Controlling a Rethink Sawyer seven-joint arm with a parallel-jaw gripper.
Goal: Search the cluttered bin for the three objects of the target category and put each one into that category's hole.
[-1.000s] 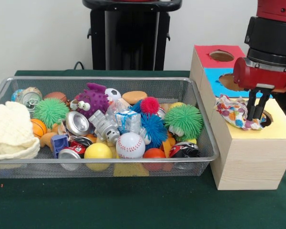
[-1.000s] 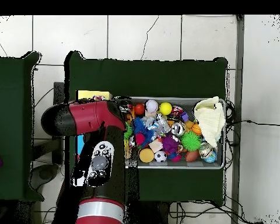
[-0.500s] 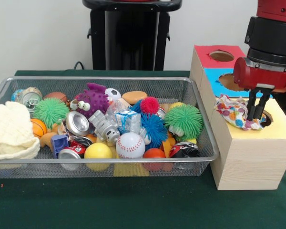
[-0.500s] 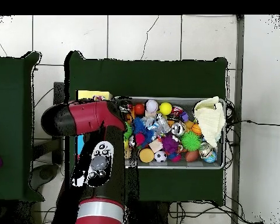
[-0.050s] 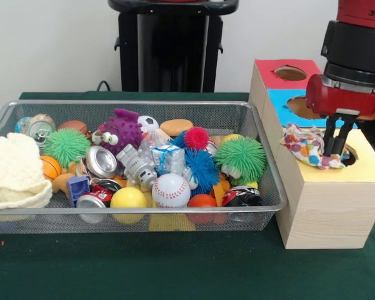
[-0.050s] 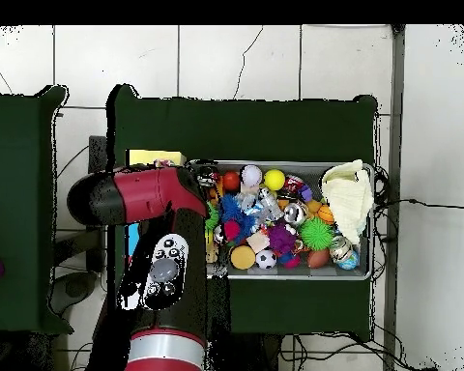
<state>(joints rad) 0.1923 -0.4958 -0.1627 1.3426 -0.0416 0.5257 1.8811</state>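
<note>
A wooden box stands right of the bin, its top split into a red section, a blue section and a yellow section, each with a hole. A flowery patterned cloth lies crumpled on the yellow top, reaching the edge of the yellow hole. My gripper hangs straight down at the cloth's right end, open with a narrow gap, tips at the hole's rim. In the overhead view the red arm covers the gripper and most of the box.
The wire bin holds several balls, spiky toys, crushed cans and a toy robot. A cream knitted cloth hangs over its left end. From above, the bin lies right of the arm, on green cloth.
The gripper has not moved at the yellow hole. The patterned cloth stays where it was.
</note>
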